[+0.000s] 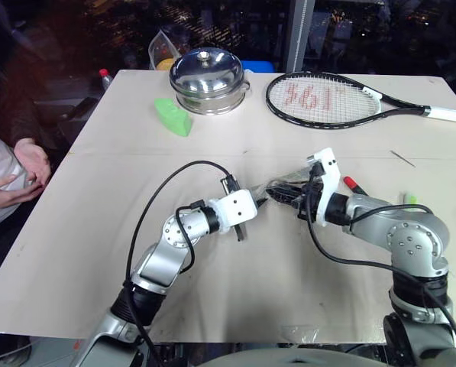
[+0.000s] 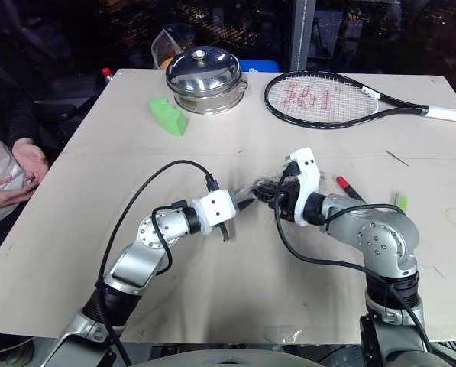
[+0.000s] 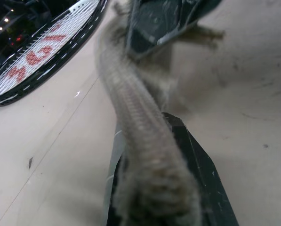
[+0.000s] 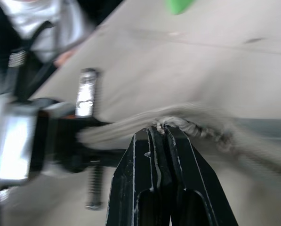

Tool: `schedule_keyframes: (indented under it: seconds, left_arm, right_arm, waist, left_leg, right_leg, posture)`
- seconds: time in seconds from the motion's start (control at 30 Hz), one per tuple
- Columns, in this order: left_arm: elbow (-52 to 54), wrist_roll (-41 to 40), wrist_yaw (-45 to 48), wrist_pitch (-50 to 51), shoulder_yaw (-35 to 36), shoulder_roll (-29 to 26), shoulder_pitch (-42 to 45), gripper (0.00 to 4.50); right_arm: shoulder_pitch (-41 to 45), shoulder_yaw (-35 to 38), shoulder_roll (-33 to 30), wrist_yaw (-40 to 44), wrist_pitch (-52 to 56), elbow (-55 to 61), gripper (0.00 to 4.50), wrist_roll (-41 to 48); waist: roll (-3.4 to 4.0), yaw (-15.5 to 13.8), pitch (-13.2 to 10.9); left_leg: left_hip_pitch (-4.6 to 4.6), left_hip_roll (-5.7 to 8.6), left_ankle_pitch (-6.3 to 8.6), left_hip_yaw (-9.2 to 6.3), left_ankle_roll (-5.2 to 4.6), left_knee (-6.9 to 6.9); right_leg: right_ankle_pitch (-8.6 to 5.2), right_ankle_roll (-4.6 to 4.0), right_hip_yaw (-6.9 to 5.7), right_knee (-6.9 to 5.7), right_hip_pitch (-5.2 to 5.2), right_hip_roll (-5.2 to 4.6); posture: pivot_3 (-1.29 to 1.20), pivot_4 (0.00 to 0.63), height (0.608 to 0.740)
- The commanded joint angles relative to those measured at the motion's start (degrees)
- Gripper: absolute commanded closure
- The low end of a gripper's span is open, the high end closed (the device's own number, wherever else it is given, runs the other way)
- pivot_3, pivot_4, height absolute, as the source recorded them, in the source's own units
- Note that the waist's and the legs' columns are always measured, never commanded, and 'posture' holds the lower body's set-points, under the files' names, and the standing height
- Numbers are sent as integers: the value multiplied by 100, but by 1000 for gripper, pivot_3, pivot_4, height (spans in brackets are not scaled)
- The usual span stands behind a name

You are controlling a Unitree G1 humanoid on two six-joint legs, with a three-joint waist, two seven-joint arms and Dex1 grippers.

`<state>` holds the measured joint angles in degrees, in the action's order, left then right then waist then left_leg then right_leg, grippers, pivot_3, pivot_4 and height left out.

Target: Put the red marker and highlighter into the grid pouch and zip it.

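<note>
Two grippers pinch the pouch (image 2: 267, 191) mid-table: left gripper (image 2: 247, 203) clamps one end, right gripper (image 4: 160, 133) nips its zipper edge. Marker (image 2: 347, 187) and highlighter (image 2: 401, 202) lie near the table's (image 2: 212, 138) right edge, so loading and zipping remain.

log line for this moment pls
left claw: shut on grid pouch | right claw: shut on grid pouch | red marker, highlighter: on table

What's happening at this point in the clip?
Both claws are shut on the grid pouch, the left claw gripping one end and the right claw pinching its edge, holding it just above the table. The red marker and highlighter lie outside it, beside the right arm.
</note>
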<state>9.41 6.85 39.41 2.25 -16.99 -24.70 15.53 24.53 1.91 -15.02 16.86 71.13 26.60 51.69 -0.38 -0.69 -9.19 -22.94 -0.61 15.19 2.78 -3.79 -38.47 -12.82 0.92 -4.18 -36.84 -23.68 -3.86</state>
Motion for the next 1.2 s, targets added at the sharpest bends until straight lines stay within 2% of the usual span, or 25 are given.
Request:
schedule_keyframes:
  seconds: [0.03,0.13,0.37,0.43,0.47,0.53,0.6,0.67,0.77,0.8,1.07,1.13,1.2]
  left_arm:
    - [234,-157,40,-96,47,33,34,4500]
    - [271,-229,113,-119,104,-30,-54,4500]
    - [372,-495,197,90,214,-34,-80,4500]
    - [399,-663,226,263,288,-10,-67,4500]
    - [411,-748,244,333,320,-10,-56,4500]
    - [421,-850,292,389,351,-27,-37,4500]
    - [428,-910,330,421,378,-44,-26,4500]
    - [435,-950,359,446,398,-54,-25,4500]
    - [434,-984,386,450,407,-85,-19,4500]
    - [432,-991,388,450,408,-89,-17,4500]
    - [480,-944,454,342,346,-148,-67,4500]
    - [495,-944,444,366,351,-148,-76,4500]
    - [476,-968,378,484,397,-115,-51,4500]
  right_arm:
    - [44,-6,-14,278,-43,278,4441,371]
    - [-48,78,-194,481,-36,365,4441,567]
    - [-175,32,-439,417,-334,305,4441,230]
    - [-362,7,-700,644,-502,467,4441,170]
    - [-561,30,-876,699,-604,695,3896,116]
    - [-1004,22,-1297,744,-827,1155,3392,-157]
    - [-1429,189,-1583,822,-1019,1450,3392,-249]
    - [-1670,459,-1599,714,-1155,1528,3392,-169]
    - [-1900,904,-1594,602,-1217,1628,4293,158]
    - [-1893,981,-1498,435,-1210,1584,4402,215]
    - [-1278,1052,-853,-327,-1157,1028,4402,560]
    - [-1372,1122,-1142,-181,-996,1054,4402,699]
    - [-1849,1097,-1935,550,-949,1361,4402,635]
  waist:
    - [0,-13,0]
    - [0,-13,0]
    - [0,-7,0]
    - [0,-17,0]
    - [-1,-27,-1]
    - [-1,-29,-1]
    - [-3,-17,-3]
    - [-6,-16,-4]
    - [-6,-12,-5]
    - [-6,-12,-5]
    - [-7,-17,-6]
    - [-7,-32,-7]
    - [-6,-61,-8]
  left_leg:
    - [0,0,0,1,0,0]
    - [-2,2,0,1,0,-1]
    - [-1,2,1,0,-2,0]
    - [-2,2,1,1,-2,0]
    - [-3,2,2,0,-3,0]
    - [-7,3,4,-2,-6,-1]
    - [-8,3,5,0,-8,-1]
    - [-6,3,5,-1,-8,-1]
    - [-2,2,4,2,-7,-1]
    - [-2,2,4,1,-7,-2]
    - [-2,2,4,3,-7,-2]
    - [-5,3,4,1,-7,-2]
    - [-8,6,6,1,-10,-2]
  right_leg:
    - [0,0,0,0,0,-2]
    - [0,1,-2,2,0,-7]
    - [0,0,-8,1,0,-8]
    - [0,1,-7,2,0,-9]
    - [0,1,-9,4,0,-10]
    - [0,2,-13,6,0,-12]
    - [0,3,-13,7,0,-14]
    - [-1,3,-15,8,1,-13]
    - [-2,5,-12,7,1,-10]
    - [-2,5,-12,7,2,-10]
    - [-1,3,-8,6,1,-8]
    - [-1,3,-10,8,1,-8]
    - [-2,4,-11,10,1,-13]
  posture:
    - [0,150,740]
    - [0,150,740]
    - [0,150,740]
    - [0,150,740]
    - [0,150,740]
    - [0,150,740]
    - [0,150,740]
    - [0,150,740]
    - [0,150,740]
    - [0,150,740]
    - [0,150,740]
    - [0,150,740]
    - [0,150,740]
